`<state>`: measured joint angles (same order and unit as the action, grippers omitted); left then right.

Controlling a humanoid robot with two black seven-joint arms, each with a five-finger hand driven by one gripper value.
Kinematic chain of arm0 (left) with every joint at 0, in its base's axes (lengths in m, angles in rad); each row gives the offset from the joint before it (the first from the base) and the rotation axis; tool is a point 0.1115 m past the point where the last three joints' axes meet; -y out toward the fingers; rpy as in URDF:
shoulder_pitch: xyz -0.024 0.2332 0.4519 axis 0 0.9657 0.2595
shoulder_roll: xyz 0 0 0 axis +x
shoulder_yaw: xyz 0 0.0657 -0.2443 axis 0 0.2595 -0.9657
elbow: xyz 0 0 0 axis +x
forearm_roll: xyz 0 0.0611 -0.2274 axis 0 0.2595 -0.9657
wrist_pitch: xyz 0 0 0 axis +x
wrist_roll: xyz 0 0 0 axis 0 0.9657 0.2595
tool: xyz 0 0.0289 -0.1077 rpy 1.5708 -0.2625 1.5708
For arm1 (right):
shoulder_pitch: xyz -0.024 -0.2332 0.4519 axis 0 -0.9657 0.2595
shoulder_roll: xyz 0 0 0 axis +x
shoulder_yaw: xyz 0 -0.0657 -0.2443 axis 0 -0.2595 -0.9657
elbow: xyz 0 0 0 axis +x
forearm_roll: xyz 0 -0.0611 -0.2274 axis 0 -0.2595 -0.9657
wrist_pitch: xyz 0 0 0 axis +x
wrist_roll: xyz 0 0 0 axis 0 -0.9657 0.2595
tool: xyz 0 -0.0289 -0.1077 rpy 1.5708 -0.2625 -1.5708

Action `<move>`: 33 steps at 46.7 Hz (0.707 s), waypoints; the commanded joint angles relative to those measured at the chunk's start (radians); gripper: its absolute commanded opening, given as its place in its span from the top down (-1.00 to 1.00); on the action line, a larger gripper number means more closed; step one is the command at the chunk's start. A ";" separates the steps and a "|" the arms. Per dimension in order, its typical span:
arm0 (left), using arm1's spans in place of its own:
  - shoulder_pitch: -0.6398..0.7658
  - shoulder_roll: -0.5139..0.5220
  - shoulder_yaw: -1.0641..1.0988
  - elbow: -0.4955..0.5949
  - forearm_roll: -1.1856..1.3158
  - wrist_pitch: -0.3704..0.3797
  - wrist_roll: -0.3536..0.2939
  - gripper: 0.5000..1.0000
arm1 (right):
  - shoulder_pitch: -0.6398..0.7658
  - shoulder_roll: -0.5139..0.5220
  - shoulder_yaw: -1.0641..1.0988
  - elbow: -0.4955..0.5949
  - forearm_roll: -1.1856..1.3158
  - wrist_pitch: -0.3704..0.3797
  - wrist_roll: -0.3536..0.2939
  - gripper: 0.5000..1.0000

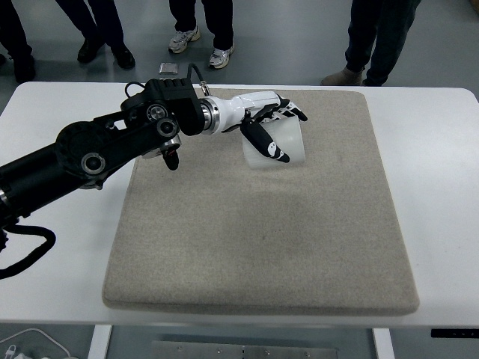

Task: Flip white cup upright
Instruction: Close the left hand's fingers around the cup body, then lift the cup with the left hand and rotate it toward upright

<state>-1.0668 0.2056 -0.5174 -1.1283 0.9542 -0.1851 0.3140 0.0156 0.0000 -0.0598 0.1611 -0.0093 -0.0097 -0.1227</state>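
1. The white counter (434,187) fills most of the view; beyond its far edge, the legs and shoes of several people (202,34) stand on the grey floor.
2. A beige felt mat (262,247) lies across the middle of the counter, covering nearly all of its depth.
3. My left arm (90,153) — black, with round joint housings — comes in from the left edge and reaches diagonally over the mat's far left corner.
4. My left hand (268,123), white with black fingertips, sits at the far end of the mat, wrist pointing right.
5. The white cup (278,148) is held in my left hand, just over the mat near its far edge; I cannot tell for certain whether it is on its side or upright.
6. My fingers (288,111) curl over the cup's far side and my thumb (263,140) presses across its near face — clamped on the cup.
7. A small dark flat object (168,69) lies on the floor beyond the counter.
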 commanded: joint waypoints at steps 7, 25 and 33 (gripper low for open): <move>0.005 0.018 -0.085 0.038 -0.159 -0.036 -0.072 1.00 | 0.000 0.000 0.000 0.000 0.000 -0.001 0.000 -0.72; 0.011 0.069 -0.145 0.117 -0.295 -0.096 -0.266 1.00 | 0.001 0.000 0.000 0.000 0.000 -0.001 0.000 -0.72; 0.044 0.072 -0.174 0.139 -0.341 -0.122 -0.342 1.00 | 0.001 0.000 0.000 0.000 0.000 0.001 0.000 -0.72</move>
<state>-1.0390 0.2767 -0.6841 -0.9967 0.6222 -0.2997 0.0024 0.0169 0.0000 -0.0598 0.1611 -0.0093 -0.0096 -0.1226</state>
